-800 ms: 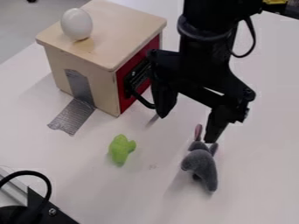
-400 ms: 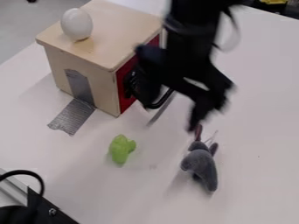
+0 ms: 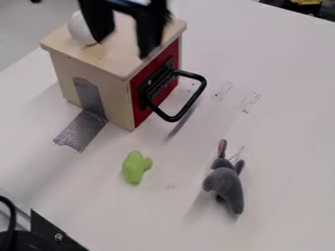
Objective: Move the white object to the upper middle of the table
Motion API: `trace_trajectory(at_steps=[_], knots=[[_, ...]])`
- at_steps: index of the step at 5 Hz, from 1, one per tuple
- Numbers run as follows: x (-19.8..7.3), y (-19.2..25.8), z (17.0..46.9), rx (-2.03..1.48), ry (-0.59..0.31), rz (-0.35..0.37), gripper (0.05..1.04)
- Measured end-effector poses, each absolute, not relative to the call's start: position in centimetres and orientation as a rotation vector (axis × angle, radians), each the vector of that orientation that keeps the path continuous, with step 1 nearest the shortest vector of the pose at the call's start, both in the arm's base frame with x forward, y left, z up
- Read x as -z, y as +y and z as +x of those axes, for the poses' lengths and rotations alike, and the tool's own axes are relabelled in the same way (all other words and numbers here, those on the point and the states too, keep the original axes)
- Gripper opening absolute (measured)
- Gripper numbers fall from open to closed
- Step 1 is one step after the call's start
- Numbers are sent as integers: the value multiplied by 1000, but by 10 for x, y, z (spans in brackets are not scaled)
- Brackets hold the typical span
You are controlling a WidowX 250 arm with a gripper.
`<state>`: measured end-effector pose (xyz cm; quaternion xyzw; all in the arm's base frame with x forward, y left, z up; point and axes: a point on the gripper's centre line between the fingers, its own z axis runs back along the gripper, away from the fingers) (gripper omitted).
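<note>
My gripper (image 3: 122, 49) is blurred and cut off by the top edge, one finger hiding part of the white egg (image 3: 77, 32); edges also crop the black bracket (image 3: 60, 237), lower left, and something yellow (image 3: 306, 2), upper right

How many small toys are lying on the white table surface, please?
2. The green toy lies in front of the wooden box, and the gray plush toy lies farther right in the picture. Others may be hidden behind the box.
</note>
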<state>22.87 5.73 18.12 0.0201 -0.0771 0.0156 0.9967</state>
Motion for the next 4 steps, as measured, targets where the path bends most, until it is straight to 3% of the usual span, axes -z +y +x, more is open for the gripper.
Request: trace_trajectory(at_steps=[2, 4], knots=[[-195, 129, 255, -24, -181, 54, 1001], [-167, 154, 284, 72, -113, 53, 1001]])
